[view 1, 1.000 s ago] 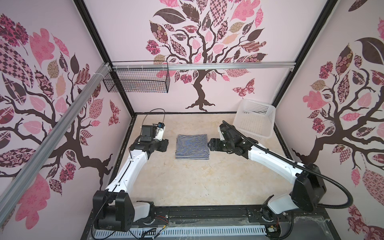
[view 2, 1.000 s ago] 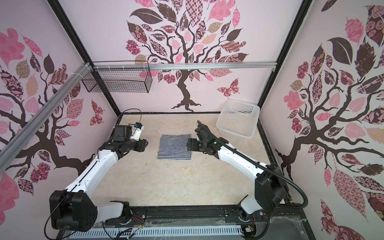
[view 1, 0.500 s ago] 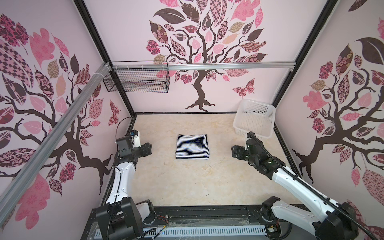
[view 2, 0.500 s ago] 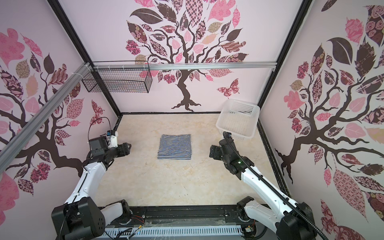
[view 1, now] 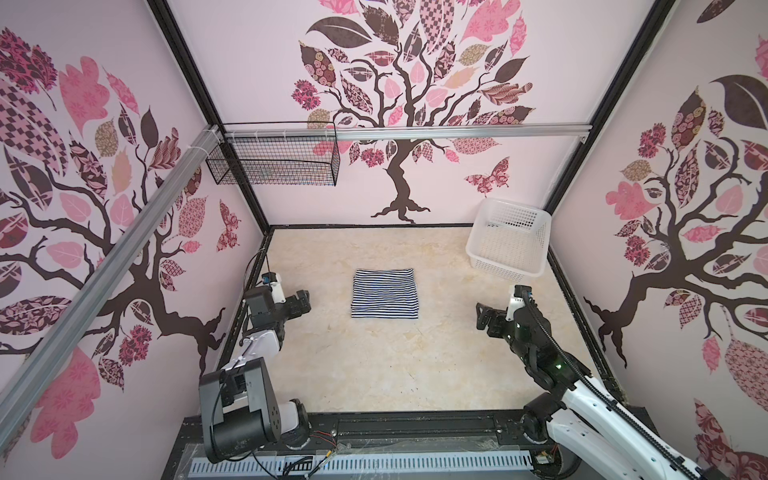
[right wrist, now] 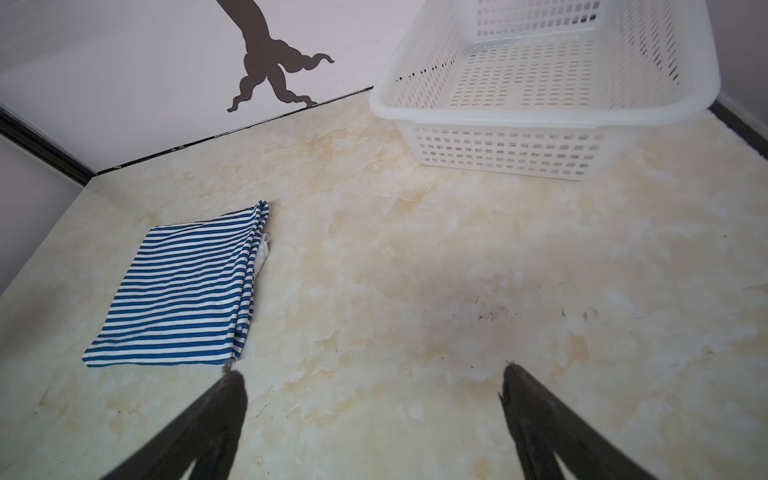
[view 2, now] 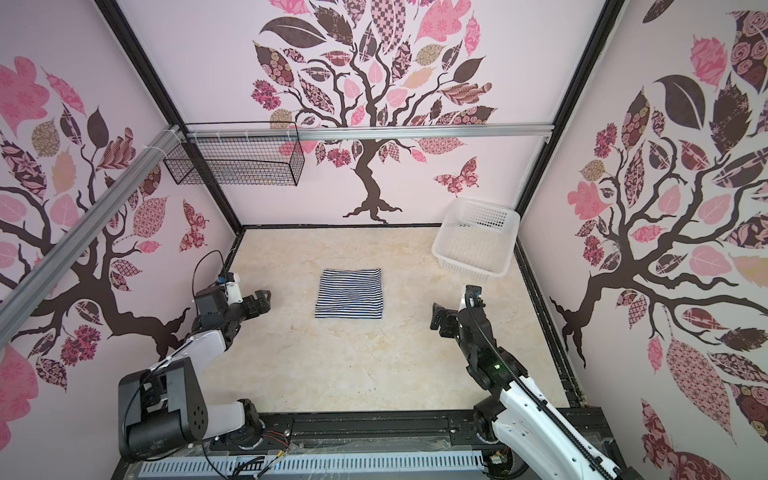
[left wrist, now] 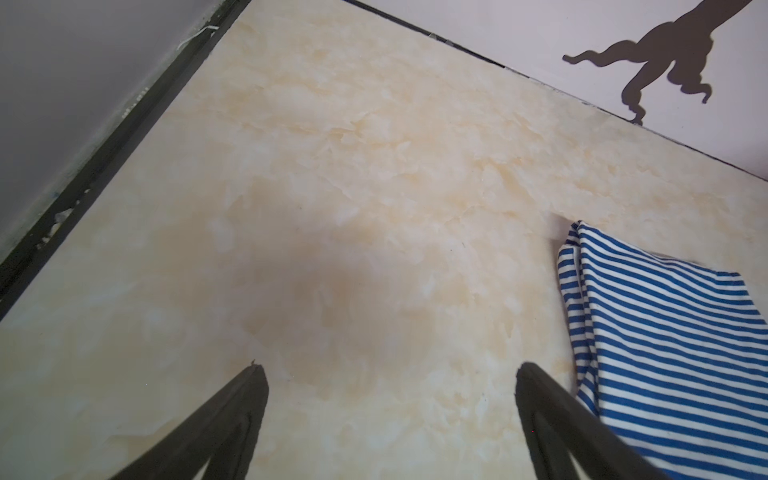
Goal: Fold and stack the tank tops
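Note:
A navy-and-white striped tank top (view 1: 385, 293) (view 2: 349, 293) lies folded into a flat square in the middle of the table in both top views. It also shows in the left wrist view (left wrist: 665, 345) and the right wrist view (right wrist: 187, 286). My left gripper (view 1: 302, 302) (view 2: 262, 302) hovers open to the left of the tank top, apart from it. My right gripper (view 1: 483, 316) (view 2: 437, 318) hovers open to its right, also apart. Bare table shows between the open jaws in the left wrist view (left wrist: 390, 374) and the right wrist view (right wrist: 370, 374).
A white perforated basket (view 1: 508, 237) (view 2: 476, 237) (right wrist: 540, 91) stands empty at the back right corner of the marble-patterned table (view 1: 374, 365). A black wire basket (view 1: 274, 160) hangs on the rail at the back left. Patterned walls close in three sides.
Both arms have pulled back from the folded tank top towards the table's sides and front, and both grippers have opened wider. The tank top has stayed in place.

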